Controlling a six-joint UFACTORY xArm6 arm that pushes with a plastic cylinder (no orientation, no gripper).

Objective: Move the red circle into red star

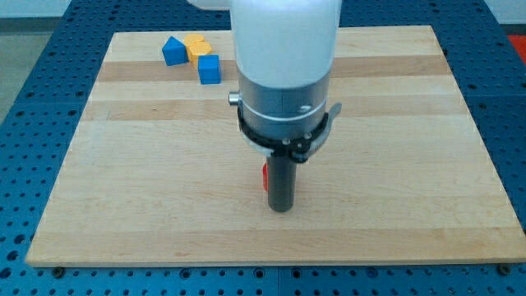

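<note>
My rod comes down from the white arm body (283,57) in the middle of the view. My tip (282,209) rests on the wooden board (148,189) below the board's middle. A small sliver of a red block (265,177) shows at the rod's left edge, just above the tip; the rod hides most of it, so I cannot tell its shape. No other red block shows; the arm may hide one.
At the view's top left stand a blue block (173,51), two yellow blocks (196,44) and a blue cube (209,69), close together. The board lies on a blue perforated table (33,74).
</note>
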